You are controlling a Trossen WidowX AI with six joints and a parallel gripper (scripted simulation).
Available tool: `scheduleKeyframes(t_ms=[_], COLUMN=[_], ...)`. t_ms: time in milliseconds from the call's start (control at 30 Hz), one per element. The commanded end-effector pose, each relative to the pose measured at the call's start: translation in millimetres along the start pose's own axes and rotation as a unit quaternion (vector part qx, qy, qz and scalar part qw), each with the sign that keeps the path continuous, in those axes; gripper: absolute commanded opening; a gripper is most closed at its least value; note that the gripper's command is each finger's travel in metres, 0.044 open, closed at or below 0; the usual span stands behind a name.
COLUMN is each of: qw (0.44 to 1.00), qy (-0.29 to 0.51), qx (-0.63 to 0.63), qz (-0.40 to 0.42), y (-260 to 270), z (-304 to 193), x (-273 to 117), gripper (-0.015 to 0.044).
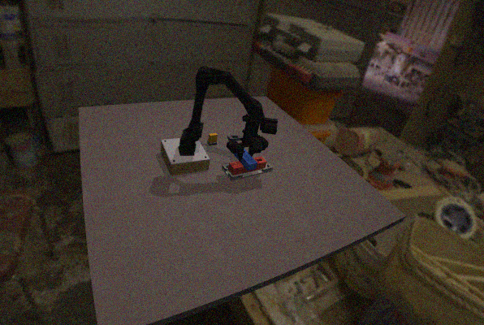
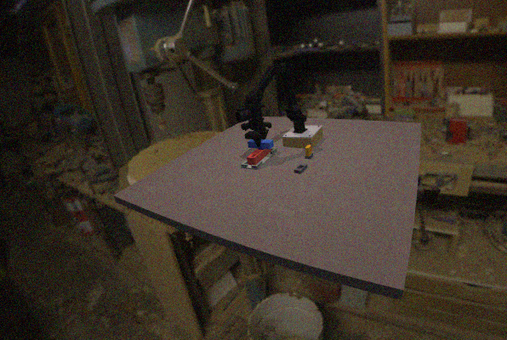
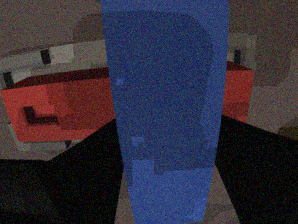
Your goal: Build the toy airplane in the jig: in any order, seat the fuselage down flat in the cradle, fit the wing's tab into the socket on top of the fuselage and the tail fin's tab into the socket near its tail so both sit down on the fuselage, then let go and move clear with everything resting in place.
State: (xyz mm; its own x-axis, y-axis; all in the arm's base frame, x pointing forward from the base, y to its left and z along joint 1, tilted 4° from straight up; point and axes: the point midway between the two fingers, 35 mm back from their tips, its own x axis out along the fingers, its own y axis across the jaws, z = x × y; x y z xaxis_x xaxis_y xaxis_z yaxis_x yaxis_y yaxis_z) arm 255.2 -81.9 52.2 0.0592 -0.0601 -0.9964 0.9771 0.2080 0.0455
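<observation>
The red fuselage (image 1: 236, 167) (image 2: 255, 157) (image 3: 80, 112) lies lengthwise in the grey-white cradle (image 1: 266, 168) (image 2: 248, 166) (image 3: 90, 57); a socket near one end shows in the wrist view. My gripper (image 1: 245, 153) (image 2: 259, 143) (image 3: 163, 120) is shut on the blue wing (image 1: 248, 161) (image 2: 265, 144) (image 3: 165, 75), which lies crosswise over the middle of the fuselage, very low over it or touching. The wing's tab and the middle socket are hidden, so I cannot tell whether they meet. The yellow tail fin (image 1: 212, 138) (image 2: 308, 150) stands upright in a dark holder, apart from the cradle.
A small dark block (image 2: 300, 167) lies on the table near the tail fin. The arm's base plate (image 1: 171, 147) (image 2: 314, 129) sits on a wooden block beside the fin. The table edge (image 2: 255, 249) runs far in front of the cradle in the exterior view.
</observation>
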Motion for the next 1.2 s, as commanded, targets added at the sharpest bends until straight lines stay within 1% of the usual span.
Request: scheduleKeyframes(t_ms=[0,333,367,633,700,833,900,1033,1100,1167], qw=[1.000,1.000,1.000,1.000,1.000,1.000,1.000,1.000,1.000,0.993], qy=[0.000,0.000,0.000,0.000,0.000,0.002,0.002,0.002,0.002,0.001], qx=[0.000,0.000,0.000,0.000,0.000,0.000,0.000,0.000,-0.031,-0.119], qz=[0.000,0.000,0.000,0.000,0.001,0.002,0.002,0.002,0.002,0.003], y=[0.2,0.2,0.2,0.5,2.5,1.1,-0.3,3.0,3.1,3.2], z=[0.1,0.1,0.1,0.3,1.5,1.2,0.6,3.4,3.4,3.5], x=[-0.3,-0.3,-0.3,-2.5,-20.0,-76.5,-85.7,-85.8,-85.7,-85.3], gripper=[0.0163,0.0425,0.0440,0.0440,0.0440,0.0440,0.0440,0.0440,0.0440,0.0440])
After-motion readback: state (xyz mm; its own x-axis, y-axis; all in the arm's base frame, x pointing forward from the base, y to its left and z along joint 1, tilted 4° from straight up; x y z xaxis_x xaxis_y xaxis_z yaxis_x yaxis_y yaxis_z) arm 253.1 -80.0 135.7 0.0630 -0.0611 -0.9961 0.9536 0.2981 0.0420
